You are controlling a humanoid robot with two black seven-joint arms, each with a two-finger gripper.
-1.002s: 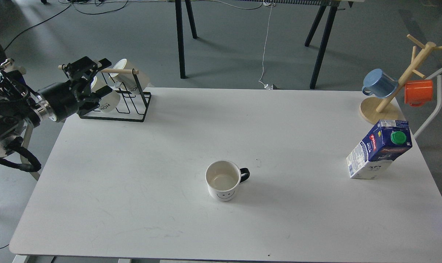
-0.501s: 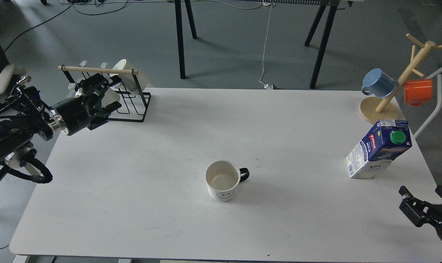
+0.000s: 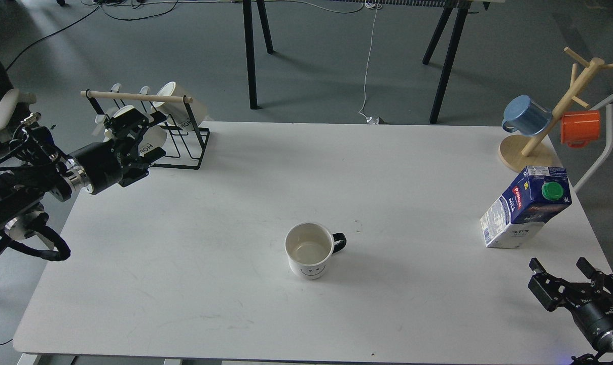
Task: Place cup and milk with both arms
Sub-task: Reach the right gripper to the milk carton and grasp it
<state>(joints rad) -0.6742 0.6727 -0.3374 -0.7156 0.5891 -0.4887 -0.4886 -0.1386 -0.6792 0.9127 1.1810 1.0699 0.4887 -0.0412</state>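
White table [image 3: 194, 263] fills the head view, only one view to go through. Cup [image 3: 310, 250] stands upright near the table's middle, slightly toward the near edge: white, smiley face on the near side, black handle pointing right, nothing visible inside. Milk [image 3: 527, 208], a blue-and-white carton with a green cap, sits near the right edge, leaning right. Cup and milk are well apart, and neither is touched by anything.

Left end effector [image 3: 139, 139] hangs at the far-left corner of the table, right in front of a black wire rack [image 3: 184, 147] with a wooden rod on top. White mugs [image 3: 177, 109] sit in that rack. Fingers overlap the rack and one mug from this angle, so I cannot tell whether they are spread or closed, or touching anything.

Right end effector [image 3: 565, 271] comes in at the near-right corner, just short of the milk and below it in frame. Its two fingers are clearly spread with a gap between them, nothing held.

Wooden mug tree [image 3: 560, 114] stands at the far-right corner, behind the milk, with a blue mug [image 3: 525, 115] and an orange mug [image 3: 580, 128] hanging on it.
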